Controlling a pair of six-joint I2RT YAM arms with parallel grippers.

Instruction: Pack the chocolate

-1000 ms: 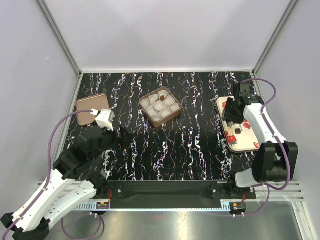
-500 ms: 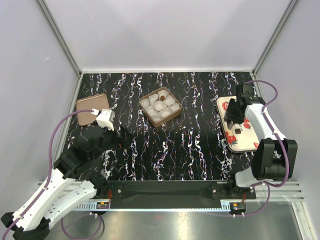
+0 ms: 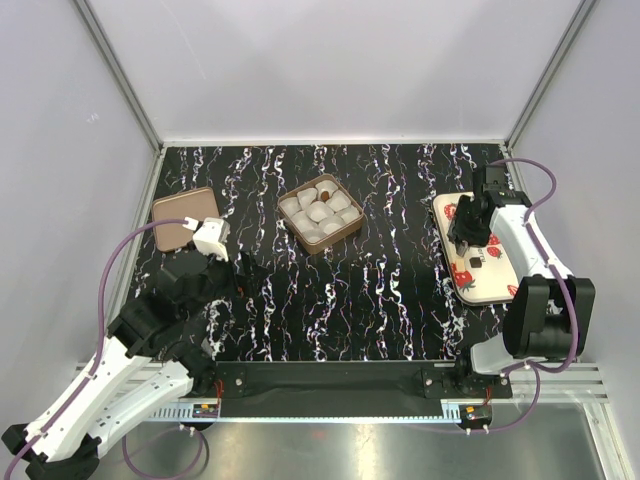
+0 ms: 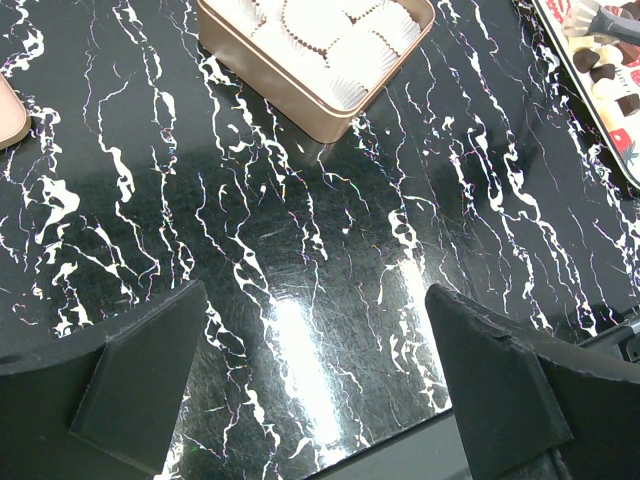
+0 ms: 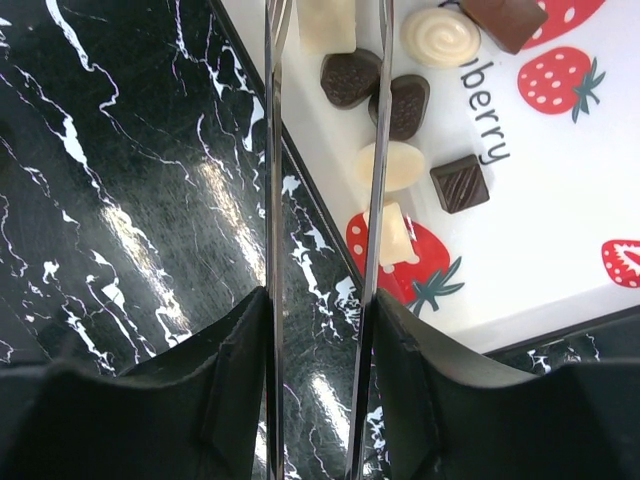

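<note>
Several chocolates lie on a white strawberry-print tray (image 3: pixel 502 272) at the right, also seen in the right wrist view (image 5: pixel 560 200). My right gripper (image 3: pixel 466 230) (image 5: pixel 322 330) is shut on thin metal tongs (image 5: pixel 272 150), whose blades stand apart over the tray's left edge. A dark heart-shaped chocolate (image 5: pixel 348 78) lies between the blades, and another dark heart (image 5: pixel 410 105) is just right of them. The tong tips are cut off at the top. The brown box (image 3: pixel 346 232) of white paper cups holds one dark chocolate (image 3: pixel 324 196). My left gripper (image 3: pixel 244 272) (image 4: pixel 310 400) is open and empty.
The box's brown lid (image 3: pixel 178 216) lies at the far left. The box also shows in the left wrist view (image 4: pixel 290 95). On the tray are also a white swirl piece (image 5: pixel 440 35), a pale oval (image 5: pixel 398 165) and a dark square (image 5: pixel 460 183).
My right gripper has barely moved and is still over the tray's left part. The left arm has not moved.
</note>
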